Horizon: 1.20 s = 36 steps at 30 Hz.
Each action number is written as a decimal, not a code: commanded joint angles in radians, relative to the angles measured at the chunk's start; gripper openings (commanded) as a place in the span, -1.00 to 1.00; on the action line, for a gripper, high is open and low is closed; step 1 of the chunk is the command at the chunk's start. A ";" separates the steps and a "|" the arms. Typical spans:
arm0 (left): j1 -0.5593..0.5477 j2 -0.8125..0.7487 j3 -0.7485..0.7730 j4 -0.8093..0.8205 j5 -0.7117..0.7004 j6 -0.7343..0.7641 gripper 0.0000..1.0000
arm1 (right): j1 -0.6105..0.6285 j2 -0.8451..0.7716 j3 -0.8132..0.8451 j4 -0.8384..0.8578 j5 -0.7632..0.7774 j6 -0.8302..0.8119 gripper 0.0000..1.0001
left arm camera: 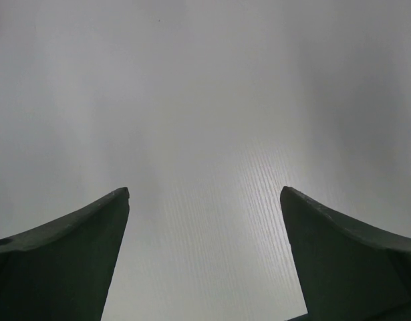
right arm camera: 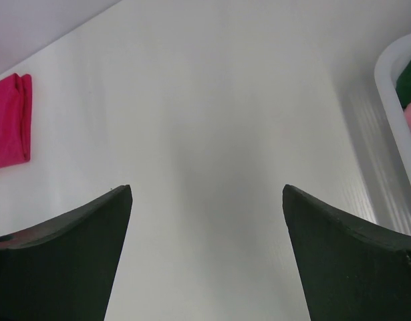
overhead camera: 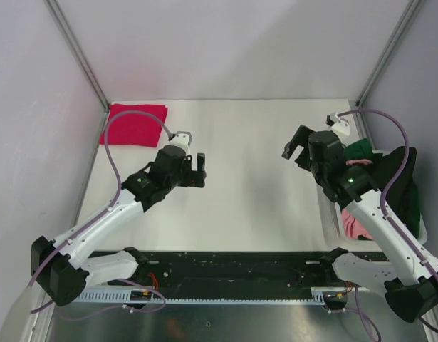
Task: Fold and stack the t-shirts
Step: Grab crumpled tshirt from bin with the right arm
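A crimson red t-shirt (overhead camera: 135,124) lies folded at the table's far left corner; it also shows in the right wrist view (right arm camera: 9,120). A dark green t-shirt (overhead camera: 364,150), a pink t-shirt (overhead camera: 354,226) and a black t-shirt (overhead camera: 411,187) sit bunched in the white basket at the right. My left gripper (overhead camera: 199,171) is open and empty over bare table, right of the red shirt. My right gripper (overhead camera: 295,147) is open and empty, just left of the basket. In both wrist views the jaws stand wide apart over the white table.
The white plastic basket (overhead camera: 335,211) stands at the table's right edge; its rim shows in the right wrist view (right arm camera: 392,114). Grey walls and metal posts (overhead camera: 76,50) close in the back and sides. A black rail (overhead camera: 233,267) runs along the near edge.
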 commanded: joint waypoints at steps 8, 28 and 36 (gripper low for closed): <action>-0.001 -0.059 0.003 0.018 0.027 0.106 0.99 | -0.043 -0.039 0.008 -0.076 0.020 -0.014 0.99; -0.001 -0.055 -0.033 0.033 0.089 0.113 0.99 | -0.966 0.026 0.010 -0.265 -0.099 -0.026 0.99; -0.001 -0.049 -0.046 0.034 0.124 0.109 0.99 | -0.969 0.110 -0.009 -0.204 0.044 0.071 0.99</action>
